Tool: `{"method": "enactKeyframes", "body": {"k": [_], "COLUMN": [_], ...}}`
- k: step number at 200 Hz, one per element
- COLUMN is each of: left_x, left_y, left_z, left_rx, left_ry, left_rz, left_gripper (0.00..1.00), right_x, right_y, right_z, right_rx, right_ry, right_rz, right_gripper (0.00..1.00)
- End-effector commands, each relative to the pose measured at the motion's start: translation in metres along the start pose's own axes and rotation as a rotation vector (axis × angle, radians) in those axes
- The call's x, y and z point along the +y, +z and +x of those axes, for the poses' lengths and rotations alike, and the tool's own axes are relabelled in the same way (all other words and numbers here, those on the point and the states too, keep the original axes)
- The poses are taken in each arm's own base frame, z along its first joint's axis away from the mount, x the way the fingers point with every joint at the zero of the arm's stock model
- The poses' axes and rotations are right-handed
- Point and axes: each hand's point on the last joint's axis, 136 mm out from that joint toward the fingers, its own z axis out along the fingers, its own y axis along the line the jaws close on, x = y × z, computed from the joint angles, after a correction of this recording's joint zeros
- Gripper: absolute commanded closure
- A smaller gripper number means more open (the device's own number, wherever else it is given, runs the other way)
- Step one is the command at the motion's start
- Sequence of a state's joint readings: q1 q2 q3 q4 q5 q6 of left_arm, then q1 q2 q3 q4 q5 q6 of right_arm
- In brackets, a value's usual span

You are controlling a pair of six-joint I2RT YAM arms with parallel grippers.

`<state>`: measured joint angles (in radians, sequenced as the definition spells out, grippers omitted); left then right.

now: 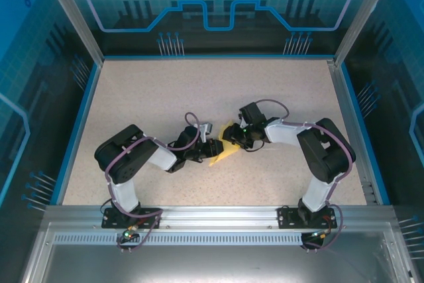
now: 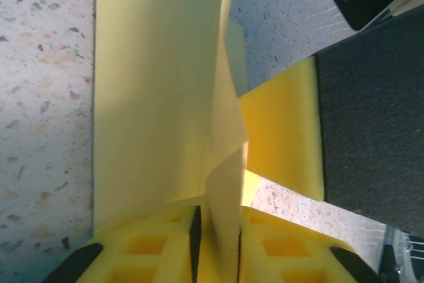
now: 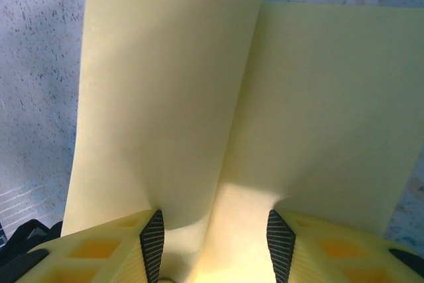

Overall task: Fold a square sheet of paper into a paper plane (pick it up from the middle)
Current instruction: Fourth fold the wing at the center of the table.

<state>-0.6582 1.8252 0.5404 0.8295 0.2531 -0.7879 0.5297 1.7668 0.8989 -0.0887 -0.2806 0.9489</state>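
Note:
The square sheet of paper (image 1: 224, 152) is pale yellow and lies partly folded at the middle of the speckled table, between my two grippers. In the left wrist view the sheet of paper (image 2: 159, 97) has a raised fold that stands between the pads of my left gripper (image 2: 217, 246). Those jaws are only narrowly apart, with a dark slit beside the fold. My right gripper (image 3: 215, 246) is part open, and the paper (image 3: 232, 97) bends up in a crease between its pads without touching them. From above, the left gripper (image 1: 213, 148) and right gripper (image 1: 236, 138) almost meet over the sheet.
One yellow finger of the right gripper, with its black pad (image 2: 371, 117), sits close on the right of the left wrist view. The table (image 1: 165, 91) has a blue rim and clear walls around it. A metal rail (image 1: 218, 213) runs along the near edge.

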Motion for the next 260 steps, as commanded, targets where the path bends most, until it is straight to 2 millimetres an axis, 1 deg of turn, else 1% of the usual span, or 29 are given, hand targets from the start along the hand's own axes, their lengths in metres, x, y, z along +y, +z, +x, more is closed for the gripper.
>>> {"method": "enactKeyframes", "body": {"k": [1,54,95,125,151,161,186,199,226,242,260], "left_x": [0.008,0.0,-0.012,-0.009,-0.008,-0.005,0.003,0.004,0.0,-0.001,-0.007], "left_y": [0.001,-0.008,-0.017,-0.031,-0.038,-0.041,-0.051,-0.055,-0.055,-0.054,-0.053], "left_z": [0.01,0.01,0.006,0.002,0.004,0.003,-0.01,-0.016,-0.018,-0.016,-0.013], "left_rx": [0.039,0.052,0.07,0.07,0.08,0.075,0.024,0.001,0.008,0.018,0.038], "left_ry": [-0.01,0.008,-0.006,-0.032,-0.038,-0.049,-0.093,-0.115,-0.133,-0.148,-0.144], "left_rz": [-0.027,-0.016,0.016,0.005,-0.008,-0.019,-0.039,-0.04,-0.025,-0.013,0.022], "left_gripper": [0.73,0.66,0.61,0.59,0.59,0.6,0.62,0.64,0.67,0.69,0.69], "right_x": [-0.015,-0.032,-0.044,-0.052,-0.056,-0.057,-0.059,-0.061,-0.068,-0.068,-0.066], "right_y": [0.01,0.012,0.014,0.014,0.014,0.014,0.012,0.01,0.009,0.009,0.011], "right_z": [0.013,0.017,0.021,0.023,0.024,0.025,0.026,0.026,0.027,0.028,0.029], "right_rx": [0.051,0.056,0.071,0.074,0.077,0.077,0.071,0.065,0.07,0.07,0.069], "right_ry": [0.023,0.04,0.046,0.048,0.046,0.041,0.013,-0.004,-0.006,0.003,0.017], "right_rz": [0.056,0.148,0.217,0.258,0.289,0.306,0.357,0.389,0.455,0.478,0.496], "right_gripper": [0.5,0.47,0.46,0.45,0.45,0.45,0.45,0.45,0.45,0.45,0.45]}}
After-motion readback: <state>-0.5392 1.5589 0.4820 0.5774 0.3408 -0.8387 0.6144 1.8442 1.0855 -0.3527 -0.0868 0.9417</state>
